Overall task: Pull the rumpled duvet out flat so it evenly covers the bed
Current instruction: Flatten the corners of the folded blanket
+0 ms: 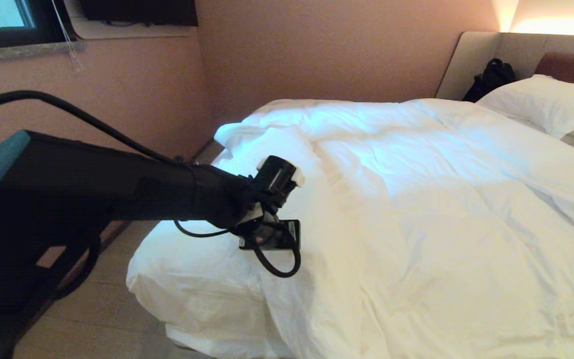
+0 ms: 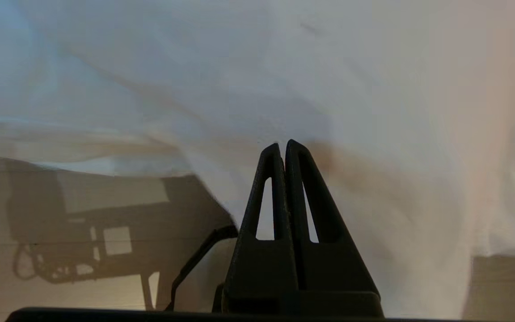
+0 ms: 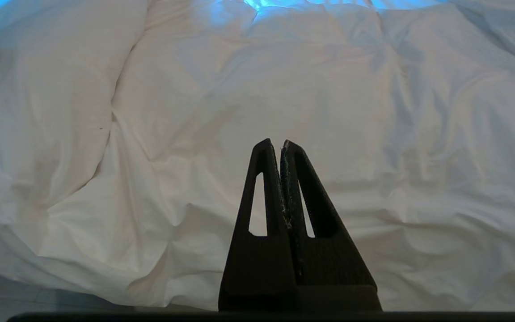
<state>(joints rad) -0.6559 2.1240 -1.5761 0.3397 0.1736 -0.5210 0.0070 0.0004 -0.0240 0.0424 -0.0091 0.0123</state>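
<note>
Clearly the duvet [image 1: 416,199] is soft, puffy and bulky, lying rumpled across the bed [image 1: 471,60] with its near-left corner folded back; the loose hem there looks the best hold. Left claw [image 2: 283,144] hangs beside it, pressed together and empty; right claw [image 3: 275,142] likewise.

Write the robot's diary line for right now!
left gripper: shut, empty, by duvet | right gripper: shut, idle | duvet: rumpled

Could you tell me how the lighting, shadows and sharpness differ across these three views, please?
Head view: warm lamp glow in the top right corner; cool bluish light washes the duvet near the window side.
Left wrist view: soft and blurred, with the robot's shadow falling on the floor.
Right wrist view: sharper, creases clear, blue tint along the far edge.
</note>
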